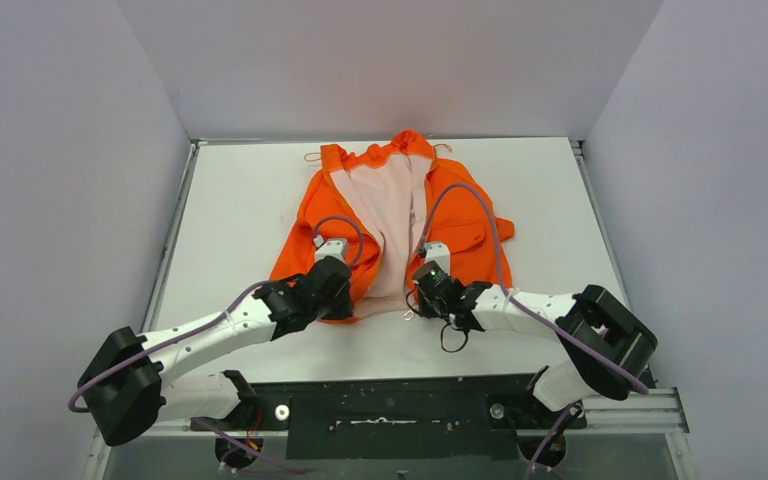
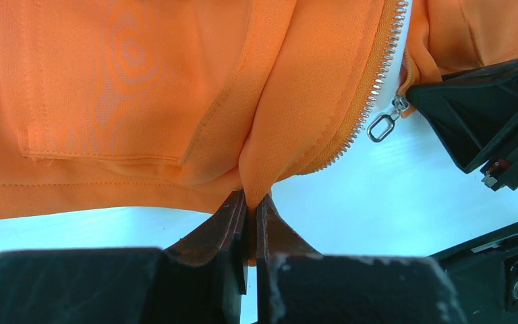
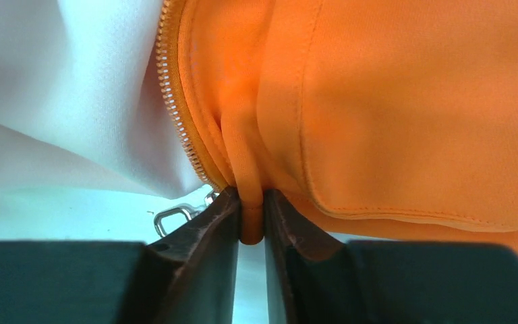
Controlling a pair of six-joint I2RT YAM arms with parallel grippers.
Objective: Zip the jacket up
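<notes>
The orange jacket (image 1: 390, 215) lies open on the white table, collar at the far end, its pale pinkish lining (image 1: 388, 225) showing down the middle. My left gripper (image 1: 332, 297) is shut on a fold of the hem of the jacket's left front panel (image 2: 253, 182), beside the silver zipper teeth (image 2: 367, 101). The zipper slider with its ring pull (image 2: 383, 125) hangs at the bottom of the other panel, next to my right gripper's black body (image 2: 492, 121). My right gripper (image 1: 430, 290) is shut on a fold of the hem of the right panel (image 3: 251, 216), with the ring pull (image 3: 172, 217) just left of its fingers.
Grey walls enclose the table on three sides. The table's raised rails (image 1: 175, 230) run along left and right. Purple cables (image 1: 470, 200) arch over the jacket from both wrists. The black mounting plate (image 1: 390, 405) holds the arm bases at the near edge.
</notes>
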